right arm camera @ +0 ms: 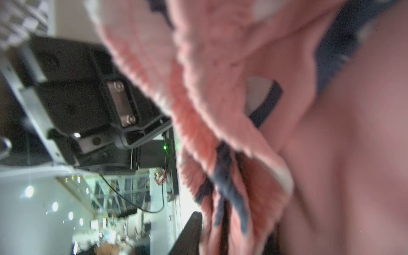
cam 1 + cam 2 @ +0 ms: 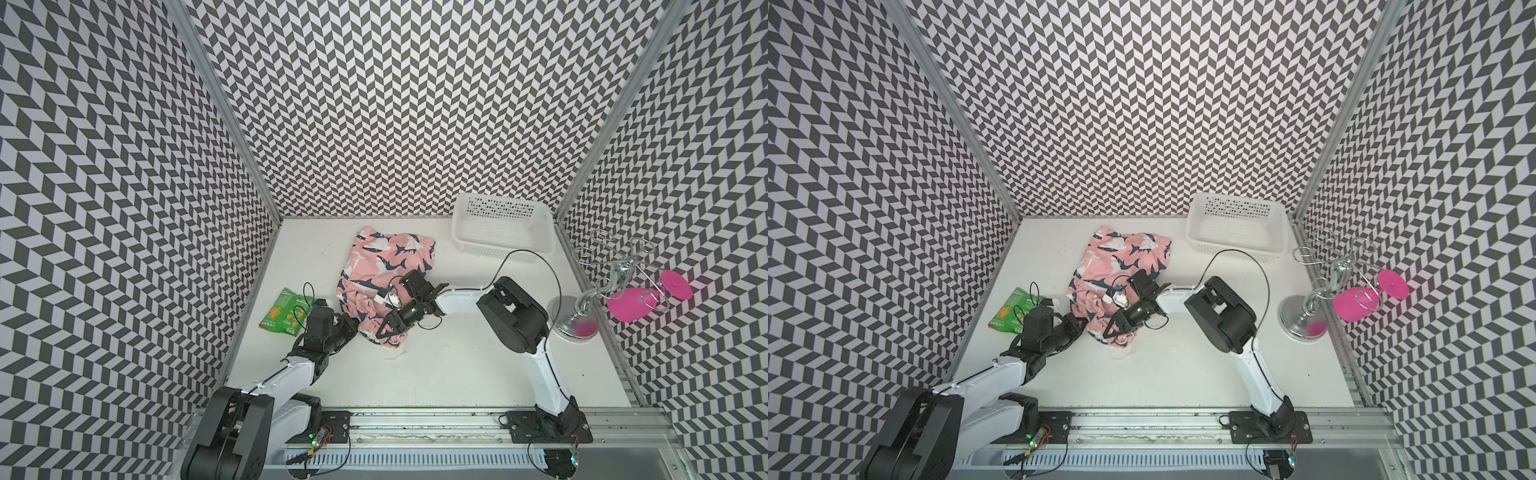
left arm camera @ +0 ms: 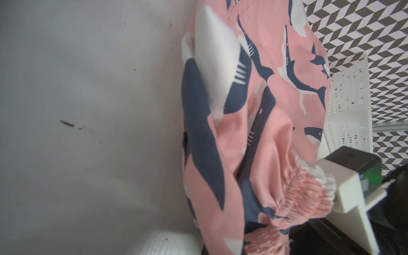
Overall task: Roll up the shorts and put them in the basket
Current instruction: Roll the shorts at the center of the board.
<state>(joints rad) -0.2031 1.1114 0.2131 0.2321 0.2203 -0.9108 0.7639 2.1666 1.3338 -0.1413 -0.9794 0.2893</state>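
The shorts [image 2: 390, 257] [image 2: 1125, 253], pink with navy-and-white sharks, lie crumpled mid-table with the gathered waistband [image 2: 374, 320] nearest the arms. My left gripper [image 2: 354, 322] [image 2: 1084, 322] is at their left edge, shut on the fabric. In the left wrist view the shorts [image 3: 276, 99] run down across its jaws, beside one white fingertip [image 3: 167, 242]. My right gripper [image 2: 384, 330] [image 2: 1115, 328] sits on the waistband. In the right wrist view its jaws stand parted, blurred pink shorts [image 1: 242, 66] lie between them, and only one dark finger [image 1: 189, 234] shows.
A green snack bag [image 2: 282, 311] lies at the left wall beside the left wrist. A white perforated basket [image 2: 503, 228] stands at the back right. A silver wire rack [image 2: 582, 316] holding a pink glass [image 2: 631, 303] stands at the right edge.
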